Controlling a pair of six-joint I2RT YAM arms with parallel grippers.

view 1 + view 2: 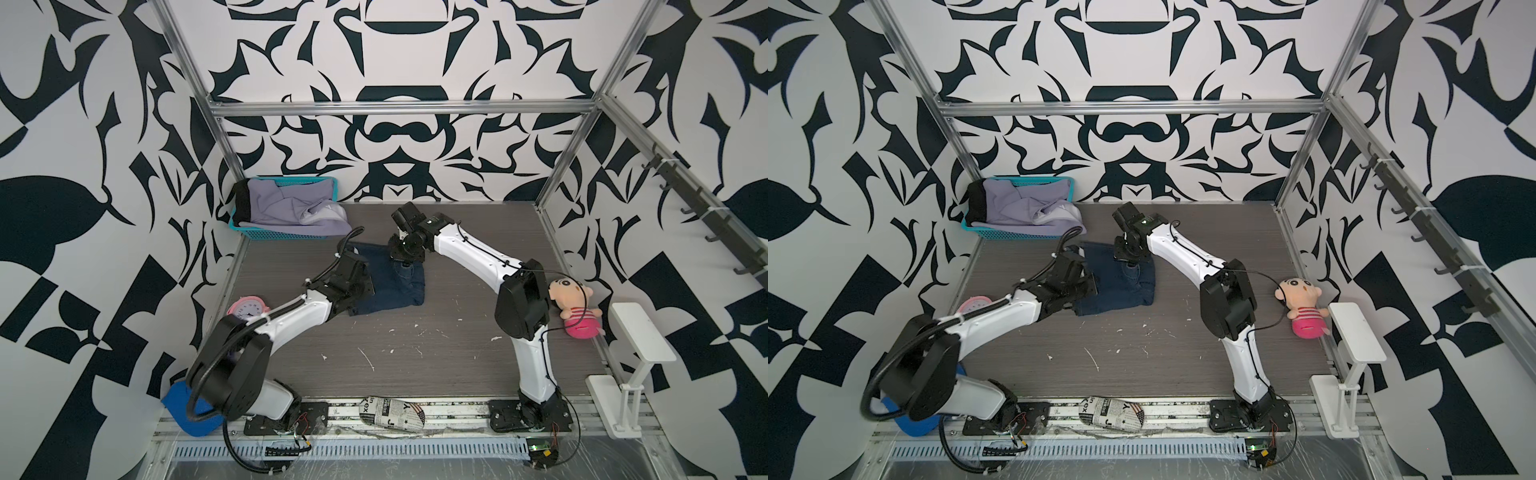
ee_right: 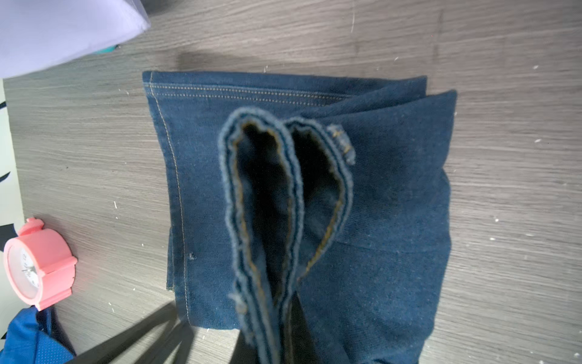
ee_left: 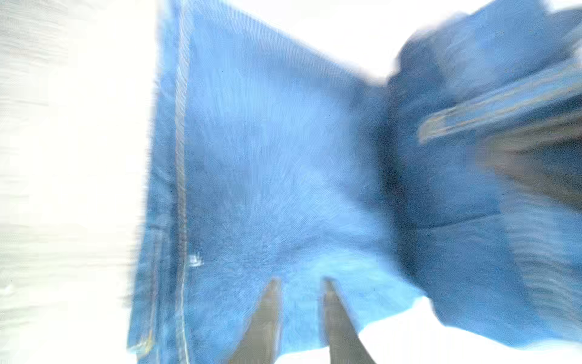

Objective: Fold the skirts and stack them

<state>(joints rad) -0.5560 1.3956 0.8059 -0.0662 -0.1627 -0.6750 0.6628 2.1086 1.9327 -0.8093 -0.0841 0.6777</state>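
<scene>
Dark blue denim skirt point(image 1: 399, 291) with light seams, folded on the grey wood-grain table point(image 1: 415, 353), right gripper point(image 1: 405, 262) pinched tight on its raised waistband, left gripper point(image 3: 299, 282) over it, jaws seemingly parted and empty, view blurred

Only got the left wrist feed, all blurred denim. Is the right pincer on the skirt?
Observer: Yes. In a top view the right pincer is shut on the denim skirt, pinching its waistband up off the folded part.
Operator: Fold square?
Observer: Roughly. In the right wrist view the layers lie flat on the table, but at one end their corners do not line up.
Operator: Other two skirts?
Observer: The lavender skirt and the black skirt sit bunched in the teal basket at the back left corner.
</scene>
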